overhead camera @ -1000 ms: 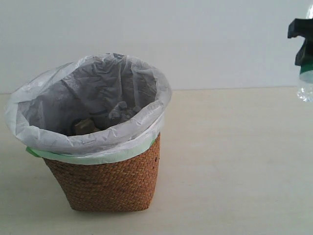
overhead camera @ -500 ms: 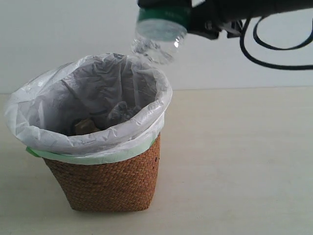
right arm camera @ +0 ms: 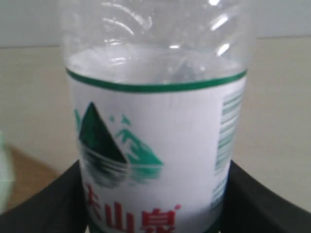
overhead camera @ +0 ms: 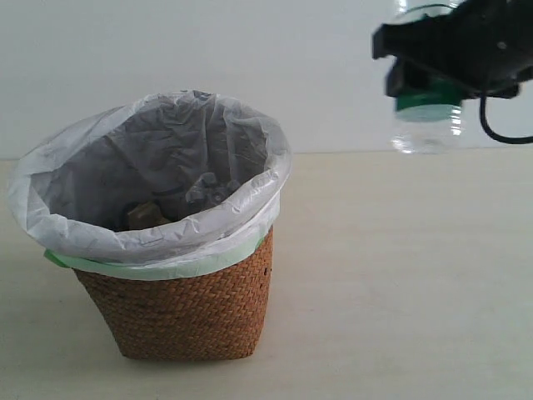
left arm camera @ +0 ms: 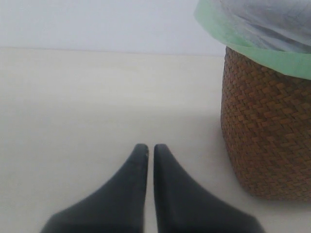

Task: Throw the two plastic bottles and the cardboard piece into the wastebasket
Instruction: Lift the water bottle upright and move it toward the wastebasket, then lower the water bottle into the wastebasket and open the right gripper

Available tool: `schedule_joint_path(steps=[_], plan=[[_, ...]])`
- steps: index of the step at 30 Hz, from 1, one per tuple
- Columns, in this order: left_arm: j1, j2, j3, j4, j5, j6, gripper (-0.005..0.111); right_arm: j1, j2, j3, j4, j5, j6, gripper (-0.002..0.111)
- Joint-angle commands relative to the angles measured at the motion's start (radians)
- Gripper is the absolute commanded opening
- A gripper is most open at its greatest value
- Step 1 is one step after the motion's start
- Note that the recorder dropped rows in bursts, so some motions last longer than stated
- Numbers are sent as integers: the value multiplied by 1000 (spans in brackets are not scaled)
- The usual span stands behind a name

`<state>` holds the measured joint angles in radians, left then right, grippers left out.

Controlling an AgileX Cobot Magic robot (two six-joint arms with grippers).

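My right gripper (overhead camera: pixel 426 73) hangs high at the right, shut on a clear plastic bottle (overhead camera: pixel 426 130) with a green-white label. The bottle's clear end points down. It is to the right of the wastebasket (overhead camera: pixel 187 304) and higher than its rim. In the right wrist view the bottle (right arm camera: pixel 155 121) fills the space between the black fingers (right arm camera: pixel 243 194). Deep in the bag lie a crumpled clear bottle (overhead camera: pixel 208 192) and a dull brown lump (overhead camera: pixel 143 215), perhaps the cardboard piece. My left gripper (left arm camera: pixel 146 146) rests shut and empty low over the table beside the wicker wastebasket (left arm camera: pixel 267 136).
The basket's white bag liner (overhead camera: pixel 250 133) with its green rim billows above the wicker. A black cable (overhead camera: pixel 500 133) loops under the right arm. The pale table (overhead camera: pixel 400 275) stretches right of the basket, with a plain wall behind.
The right gripper with the bottle came in from the far right to above the basket's rim, then moved back right and a little lower. The basket and left gripper stayed put.
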<state>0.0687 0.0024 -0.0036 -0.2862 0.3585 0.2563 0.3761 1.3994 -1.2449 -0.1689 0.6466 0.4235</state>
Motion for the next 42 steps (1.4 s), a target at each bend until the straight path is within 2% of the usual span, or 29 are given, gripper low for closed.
schedule_joint_path(steps=[1, 5, 8, 10, 12, 14, 16, 18, 20, 21, 22, 23, 26, 29, 34, 38, 42], plan=[[3, -2, 4, 3, 1, 5, 4, -9, 3, -4, -485, 210, 312, 0], [3, -2, 4, 3, 1, 5, 4, -7, 10, -4, -474, 215, 309, 0], [3, -2, 4, 3, 1, 5, 4, -7, 10, -4, -276, 63, 197, 0], [3, -2, 4, 3, 1, 5, 4, -2, 10, -4, -4, -73, 10, 0], [3, -2, 4, 3, 1, 5, 4, 30, 10, -9, 424, -204, -331, 0], [3, -2, 4, 3, 1, 5, 4, 77, 13, -51, 941, -199, -746, 1], [3, -2, 4, 3, 1, 5, 4, 105, 28, -104, 1339, -109, -1041, 10], [3, -2, 4, 3, 1, 5, 4, 116, 48, -162, 1585, -28, -1167, 28], [3, -2, 4, 3, 1, 5, 4, 124, 62, -221, 1624, -15, -1149, 59], [3, -2, 4, 3, 1, 5, 4, 124, 66, -244, 1620, -19, -1140, 71], [3, -2, 4, 3, 1, 5, 4, 124, 68, -257, 1610, -21, -1115, 80], [3, -2, 4, 3, 1, 5, 4, 122, 68, -257, 1581, -36, -1075, 82], [3, -2, 4, 3, 1, 5, 4, 122, 71, -255, 1443, -67, -995, 71], [3, -2, 4, 3, 1, 5, 4, 122, 111, -255, 1420, -48, -962, 63], [3, -2, 4, 3, 1, 5, 4, 122, 147, -255, 1362, -69, -952, 75], [3, -2, 4, 3, 1, 5, 4, 122, 147, -255, 1224, -127, -872, 75], [3, -2, 4, 3, 1, 5, 4, 120, 147, -255, 1175, -161, -861, 75]])
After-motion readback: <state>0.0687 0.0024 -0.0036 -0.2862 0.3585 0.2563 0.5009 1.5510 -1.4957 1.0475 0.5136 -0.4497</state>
